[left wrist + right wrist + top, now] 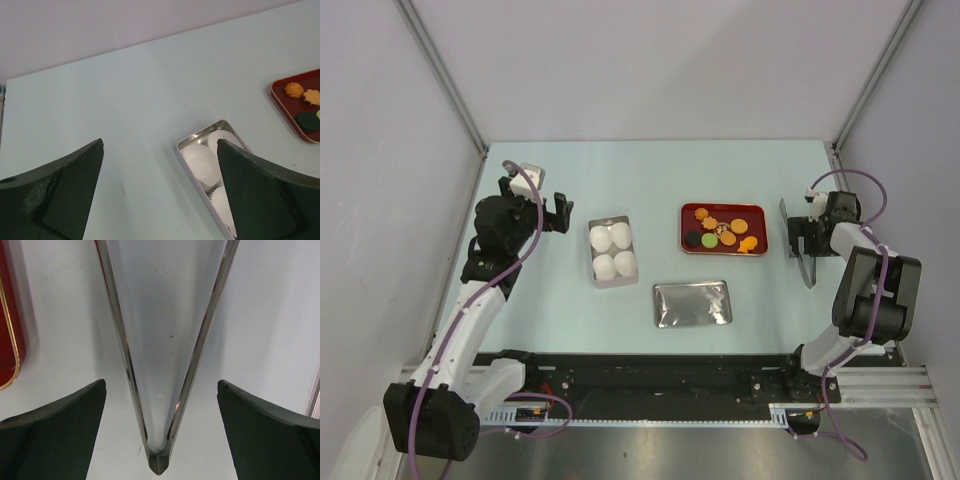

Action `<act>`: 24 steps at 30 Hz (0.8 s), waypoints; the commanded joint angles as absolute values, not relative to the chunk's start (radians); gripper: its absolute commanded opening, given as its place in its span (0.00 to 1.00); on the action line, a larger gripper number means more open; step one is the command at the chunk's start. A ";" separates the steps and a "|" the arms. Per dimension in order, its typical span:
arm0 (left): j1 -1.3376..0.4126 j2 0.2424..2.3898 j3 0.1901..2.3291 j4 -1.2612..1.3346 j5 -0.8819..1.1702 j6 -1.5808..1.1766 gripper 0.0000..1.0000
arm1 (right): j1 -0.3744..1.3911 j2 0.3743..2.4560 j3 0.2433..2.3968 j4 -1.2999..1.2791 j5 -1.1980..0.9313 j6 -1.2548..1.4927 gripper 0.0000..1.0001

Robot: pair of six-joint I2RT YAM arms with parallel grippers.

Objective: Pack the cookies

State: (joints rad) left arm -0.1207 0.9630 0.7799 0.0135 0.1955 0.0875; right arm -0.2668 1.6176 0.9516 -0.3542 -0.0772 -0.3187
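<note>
The cookies (722, 230), orange, black and green, lie on a red tray (757, 211) right of centre; some also show in the left wrist view (302, 99). A silver tin (597, 279) holds several white paper cups (613, 250); it also shows in the left wrist view (183, 156). My left gripper (563, 215) is open and empty, just left of the tin (160, 142). My right gripper (800, 240) is open, low over metal tongs (807, 272) lying on the table; the tongs (197, 347) sit between its fingers without contact (161, 385).
The tin's silver lid (692, 304) lies on the table in front of the red tray. The tray's edge (6, 330) is just left of the tongs. Grey walls enclose the table on three sides.
</note>
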 commanded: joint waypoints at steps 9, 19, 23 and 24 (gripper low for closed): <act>-0.126 0.960 0.824 0.032 0.230 0.089 1.00 | -0.273 1.727 0.996 -0.267 -0.071 -0.362 0.85; -0.126 0.968 0.824 0.032 0.232 0.091 1.00 | -0.278 1.759 1.009 -0.279 -0.101 -0.373 0.75; -0.126 0.968 0.822 0.034 0.230 0.090 1.00 | -0.278 1.766 1.019 -0.294 -0.106 -0.376 0.68; -0.126 0.965 0.822 0.032 0.232 0.091 1.00 | -0.278 1.766 1.023 -0.298 -0.109 -0.376 0.63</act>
State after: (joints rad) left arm -0.1207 0.9684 0.7799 0.0128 0.2134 0.0875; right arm -0.2710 1.7359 0.9993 -0.2764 -0.1150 -0.3531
